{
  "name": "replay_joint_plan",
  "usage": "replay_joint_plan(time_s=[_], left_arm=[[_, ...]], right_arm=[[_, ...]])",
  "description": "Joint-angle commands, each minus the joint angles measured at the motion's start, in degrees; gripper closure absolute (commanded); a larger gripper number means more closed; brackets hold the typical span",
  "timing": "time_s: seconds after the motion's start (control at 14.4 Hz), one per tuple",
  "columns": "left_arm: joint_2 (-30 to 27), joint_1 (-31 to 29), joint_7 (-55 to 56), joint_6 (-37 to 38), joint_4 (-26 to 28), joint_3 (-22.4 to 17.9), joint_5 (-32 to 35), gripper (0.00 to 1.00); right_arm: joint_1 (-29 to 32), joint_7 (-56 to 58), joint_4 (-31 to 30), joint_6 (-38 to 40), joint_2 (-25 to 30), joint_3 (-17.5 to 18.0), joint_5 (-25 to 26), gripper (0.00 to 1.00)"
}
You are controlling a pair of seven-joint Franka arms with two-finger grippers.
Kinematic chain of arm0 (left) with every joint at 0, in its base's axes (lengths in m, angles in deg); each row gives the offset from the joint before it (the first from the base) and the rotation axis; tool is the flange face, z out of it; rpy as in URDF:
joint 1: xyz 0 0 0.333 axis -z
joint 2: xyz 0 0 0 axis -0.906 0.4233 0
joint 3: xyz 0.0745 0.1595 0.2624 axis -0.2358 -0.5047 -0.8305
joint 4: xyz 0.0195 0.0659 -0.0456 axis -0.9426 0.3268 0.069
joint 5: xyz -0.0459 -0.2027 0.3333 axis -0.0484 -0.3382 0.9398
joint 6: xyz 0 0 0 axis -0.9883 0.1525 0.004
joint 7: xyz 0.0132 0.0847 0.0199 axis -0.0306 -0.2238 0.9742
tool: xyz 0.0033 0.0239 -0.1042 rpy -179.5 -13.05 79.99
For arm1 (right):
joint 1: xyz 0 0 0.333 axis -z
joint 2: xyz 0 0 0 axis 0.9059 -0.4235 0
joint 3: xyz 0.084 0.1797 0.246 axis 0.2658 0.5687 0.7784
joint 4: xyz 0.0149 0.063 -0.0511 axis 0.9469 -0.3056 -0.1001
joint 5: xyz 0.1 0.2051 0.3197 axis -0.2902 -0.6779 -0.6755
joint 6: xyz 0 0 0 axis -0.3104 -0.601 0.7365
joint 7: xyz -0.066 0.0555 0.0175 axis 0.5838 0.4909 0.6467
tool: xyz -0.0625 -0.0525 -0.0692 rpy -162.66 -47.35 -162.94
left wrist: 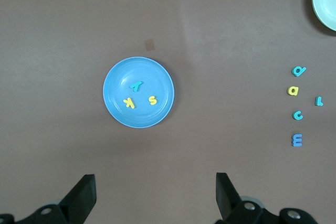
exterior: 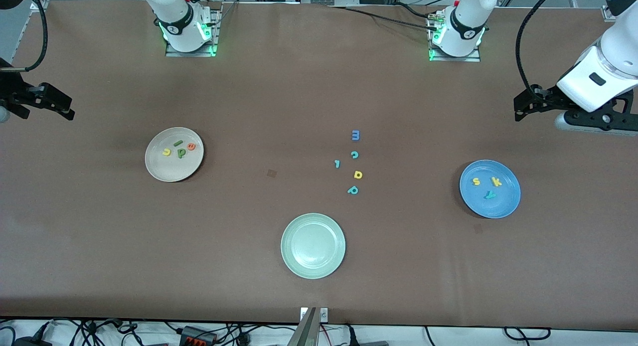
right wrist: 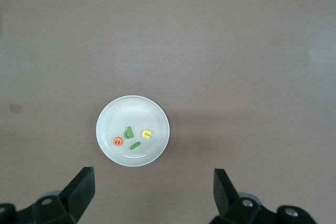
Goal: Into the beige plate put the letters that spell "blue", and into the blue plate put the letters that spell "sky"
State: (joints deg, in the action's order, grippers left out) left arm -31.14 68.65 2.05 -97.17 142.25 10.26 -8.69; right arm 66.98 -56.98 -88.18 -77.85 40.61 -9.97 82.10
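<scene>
The beige plate [exterior: 174,154] sits toward the right arm's end of the counter [exterior: 99,246] and holds the green b [exterior: 181,153], the green bar [exterior: 177,143], the yellow u [exterior: 166,151] and the orange e [exterior: 191,146], all inside its rim. The blue plate [exterior: 490,188] toward the left arm's end holds the yellow s [exterior: 476,181], the yellow k [exterior: 496,181] and the teal y [exterior: 490,195]. Between the plates, five loose letters [exterior: 354,162] lie in a small cluster, with a pale green plate [exterior: 313,245] nearer the camera. Bare counter surrounds each plate. The left pincer [left wrist: 155,192] hangs spread and empty near its end's edge; the right pincer [right wrist: 153,190] likewise, jaws apart, at the other edge.
</scene>
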Motion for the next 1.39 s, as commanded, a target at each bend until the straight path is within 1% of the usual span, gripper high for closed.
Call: replay_joint_plan(time_s=[0.0,0.69,0.83,1.32], left_arm=[[0.81,0.0,0.34,0.42,-1.64,0.02,-0.55,0.0],[0.72,-0.09,0.34,0.42,-1.64,0.02,-0.55,0.0],[0.8,-0.09,0.34,0.42,-1.64,0.02,-0.55,0.0],[0.81,-0.18,0.34,0.42,-1.64,0.02,-0.55,0.0]], right_arm=[[1.22,0.57,0.93,0.84,-0.24,1.24,0.47,0.0],[1.04,1.02,0.84,1.63,-0.5,1.41,0.55,0.0],[0.87,0.32,0.75,3.65,-0.41,1.41,0.55,0.0],[-0.01,-0.12,0.58,4.09,-0.59,1.41,0.55,0.0]])
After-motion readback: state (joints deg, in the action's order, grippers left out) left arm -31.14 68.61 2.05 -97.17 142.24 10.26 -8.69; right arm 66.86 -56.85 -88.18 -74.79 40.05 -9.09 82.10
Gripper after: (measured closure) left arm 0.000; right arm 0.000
